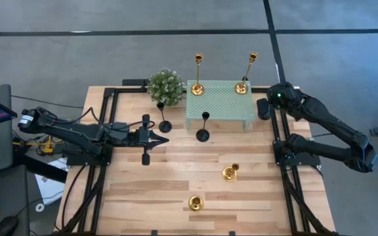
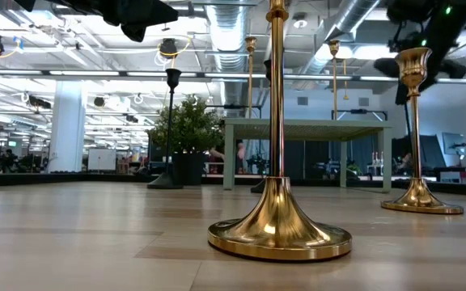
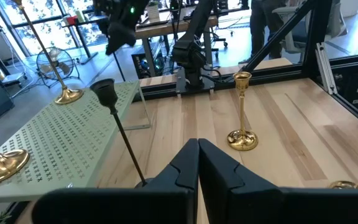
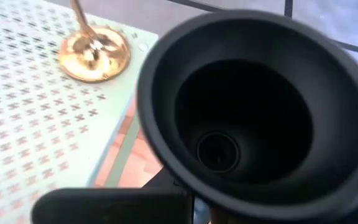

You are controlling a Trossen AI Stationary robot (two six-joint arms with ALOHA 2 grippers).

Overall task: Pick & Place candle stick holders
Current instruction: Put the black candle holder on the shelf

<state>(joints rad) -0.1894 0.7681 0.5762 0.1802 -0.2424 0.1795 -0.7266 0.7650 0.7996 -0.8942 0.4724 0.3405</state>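
Two tall gold candle stick holders (image 1: pixel 197 88) (image 1: pixel 242 87) stand by their round bases on the mint perforated stand (image 1: pixel 222 105). Two black ones (image 1: pixel 165 126) (image 1: pixel 203 135) and two gold ones (image 1: pixel 230 173) (image 1: pixel 196 203) stand on the wooden table. My right gripper (image 1: pixel 262 109) hangs beside the stand's right edge, shut on another black candle stick holder, whose cup (image 4: pixel 253 112) fills the right wrist view. My left gripper (image 1: pixel 161 138) (image 3: pixel 197 162) waits shut and level at the table's left, with nothing in it. My right gripper holds a black candle stick holder somewhere below its cup (image 4: pixel 229 186). The wide cup stands right in front of the fingers and hides the place of contact. The cup's open mouth faces back toward the wrist. The holder is clear of the stand's corner below it.
A round green bushy plant (image 1: pixel 165 85) stands at the stand's far left corner. Black frame rails (image 1: pixel 281 141) run along the table's left and right sides. Bare wood lies at the near left of the table (image 1: pixel 143 196).
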